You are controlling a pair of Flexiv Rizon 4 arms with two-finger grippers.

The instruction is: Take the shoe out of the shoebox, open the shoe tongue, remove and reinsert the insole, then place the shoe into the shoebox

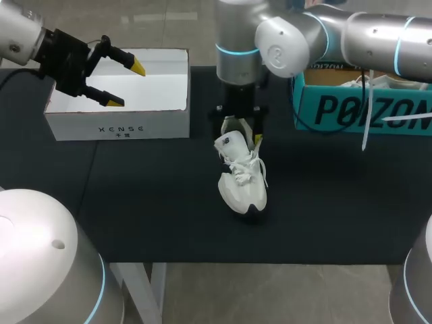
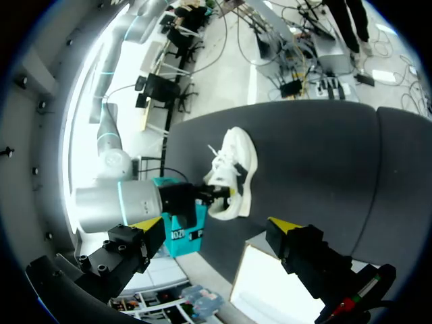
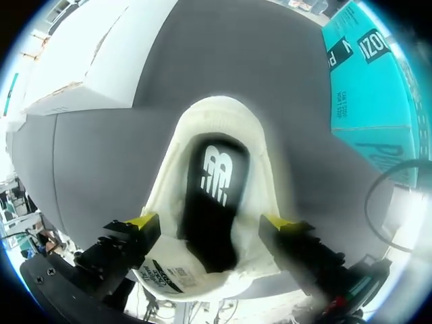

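Shoe mid-tabletop, toe down, heel collar clenched by right claw. Left claw released, hovering over white box at far-left corner. Risk: soft collar buckles, so shoe twists free or tips once tongue gets pulled.

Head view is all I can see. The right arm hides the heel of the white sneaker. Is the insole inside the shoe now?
Observer: Yes. In the right wrist view a dark insole with a white logo lies inside the sneaker.
Operator: Is the sneaker held, or only lying there?
Observer: Held, as far as I can see. The two yellow tips touch its collar from both sides, so the right gripper is shut on the sneaker.
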